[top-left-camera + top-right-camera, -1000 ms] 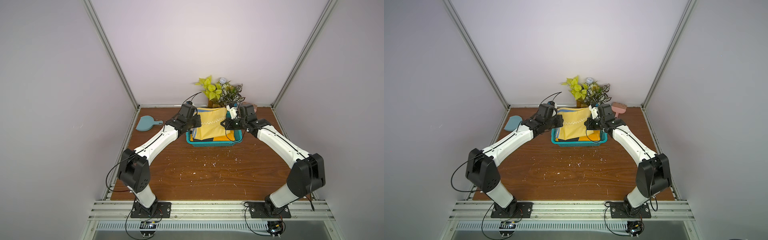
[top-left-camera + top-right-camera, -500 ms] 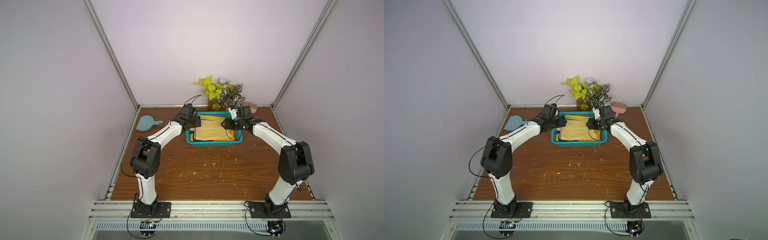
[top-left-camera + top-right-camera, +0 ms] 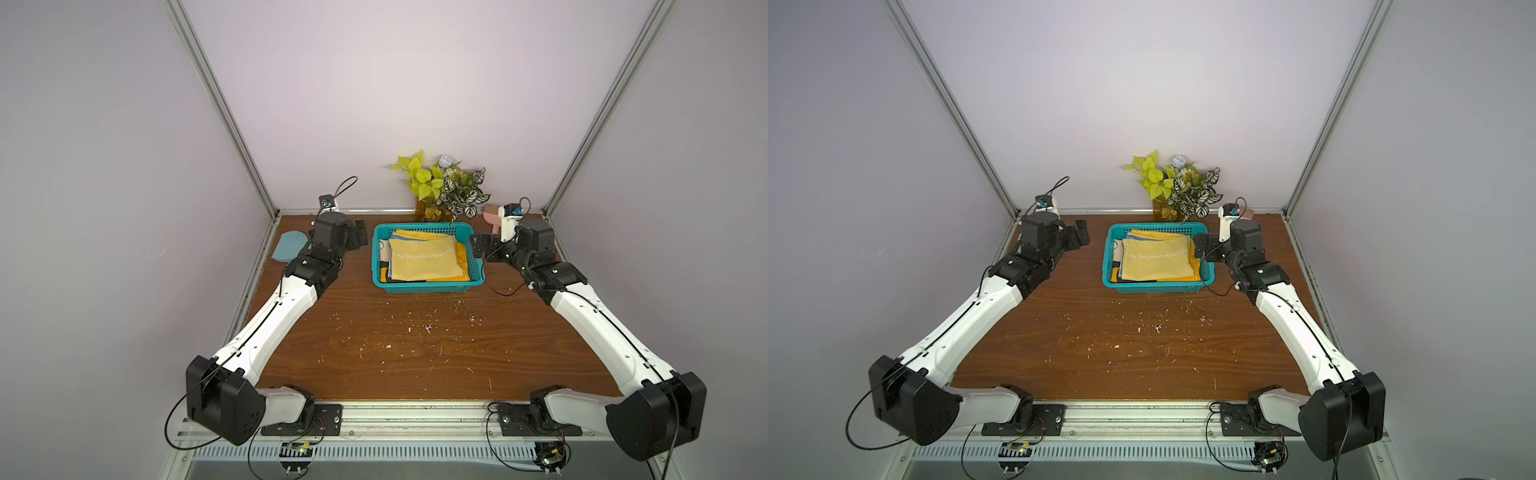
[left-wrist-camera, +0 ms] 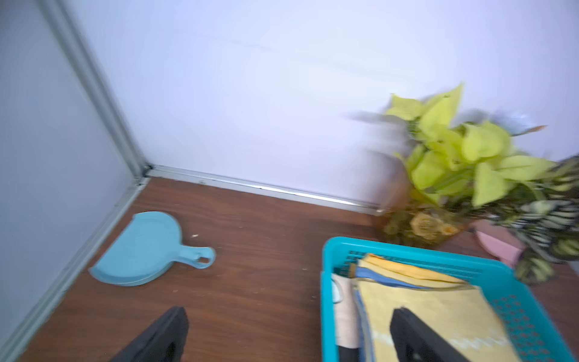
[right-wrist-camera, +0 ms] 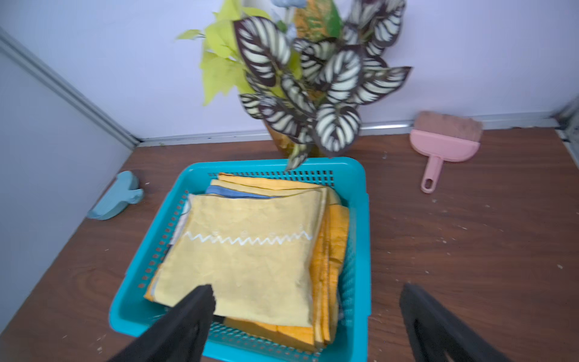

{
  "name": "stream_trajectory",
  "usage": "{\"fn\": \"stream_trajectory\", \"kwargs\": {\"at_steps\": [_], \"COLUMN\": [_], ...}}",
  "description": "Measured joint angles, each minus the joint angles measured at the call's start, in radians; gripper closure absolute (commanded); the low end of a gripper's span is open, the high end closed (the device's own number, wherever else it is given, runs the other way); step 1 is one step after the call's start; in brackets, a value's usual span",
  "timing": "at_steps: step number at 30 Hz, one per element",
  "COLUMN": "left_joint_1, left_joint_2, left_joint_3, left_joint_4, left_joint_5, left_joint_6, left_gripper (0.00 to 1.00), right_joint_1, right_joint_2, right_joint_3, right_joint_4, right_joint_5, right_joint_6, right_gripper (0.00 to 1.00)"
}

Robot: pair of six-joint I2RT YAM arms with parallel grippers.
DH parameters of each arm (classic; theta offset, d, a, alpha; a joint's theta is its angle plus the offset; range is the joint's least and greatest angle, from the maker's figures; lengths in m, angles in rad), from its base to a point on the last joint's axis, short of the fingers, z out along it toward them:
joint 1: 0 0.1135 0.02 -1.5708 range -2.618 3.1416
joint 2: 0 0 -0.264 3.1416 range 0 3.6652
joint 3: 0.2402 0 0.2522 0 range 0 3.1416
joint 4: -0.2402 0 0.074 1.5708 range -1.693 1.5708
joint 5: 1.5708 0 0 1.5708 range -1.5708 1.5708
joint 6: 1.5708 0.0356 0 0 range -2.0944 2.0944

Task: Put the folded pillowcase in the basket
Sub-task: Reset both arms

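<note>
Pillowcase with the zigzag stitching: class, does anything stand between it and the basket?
Nothing visible does. The pillowcase already lies in the basket, topmost on the folded cloths; the left gripper and right gripper are open at either side.

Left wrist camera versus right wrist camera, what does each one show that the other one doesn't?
Only the left wrist view: the left tool, open, and the blue dustpan whole, handle ring included. Only the right wrist view: the right tool, open, the pink brush whole, and the full white zigzag across the top yellow pillowcase. Both: the teal basket with that pillowcase in it, the plant, the wooden table and at least part of the dustpan.
</note>
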Motion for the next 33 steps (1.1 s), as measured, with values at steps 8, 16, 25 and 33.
{"fn": "stream_trajectory", "kwargs": {"at_steps": [8, 16, 25, 33], "left_joint_1": [0.168, 0.168, 0.173, 0.183], "left_joint_2": [-0.146, 0.076, 0.119, 0.240], "left_joint_3": [-0.635, -0.764, -0.769, -0.892], "left_joint_4": [0.436, 0.944, 1.142, 1.327], "left_joint_5": [-0.122, -0.201, -0.182, -0.171], "left_joint_6": [0.140, 0.254, 0.343, 0.348], "left_gripper": [0.00, 0.01, 0.01, 0.01], "right_joint_1": [-0.097, -0.114, -0.193, -0.213], "right_joint_2": [-0.019, -0.006, 0.151, 0.183], "right_joint_3": [-0.283, -0.512, -0.608, -0.739], "right_joint_4": [0.205, 0.537, 0.829, 1.061], "right_joint_5": [0.161, 0.254, 0.286, 0.257], "right_joint_6": [0.026, -0.072, -0.171, -0.211], "right_gripper": [0.01, 0.01, 0.01, 0.01]}}
